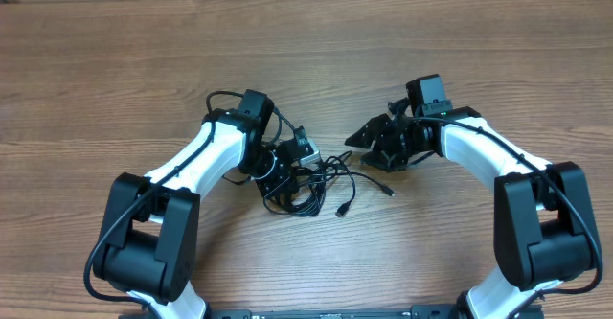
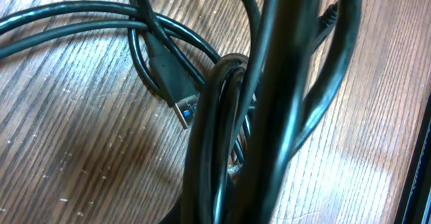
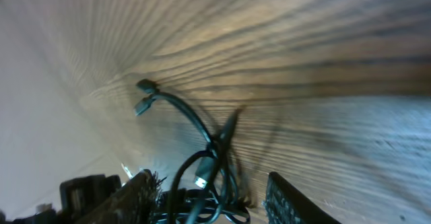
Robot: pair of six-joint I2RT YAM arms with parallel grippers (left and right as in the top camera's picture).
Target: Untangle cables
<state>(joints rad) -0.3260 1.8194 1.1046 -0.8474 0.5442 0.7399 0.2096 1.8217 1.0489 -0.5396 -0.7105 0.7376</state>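
Note:
The cables lie as a bunch of thin black cords at the table's middle, with plug ends trailing at the front and to the right. My left gripper is down in the bunch's left side, shut on the cables. In the left wrist view the cords run close past the lens and hide the fingers; a silver-tipped plug rests on the wood. My right gripper hovers just right of the bunch, open. In the right wrist view the cables show between its fingers, untouched.
The wooden table stretches bare behind both arms. Thicker black wires run along the white left arm and right arm. A pale wall or edge fills the left of the right wrist view.

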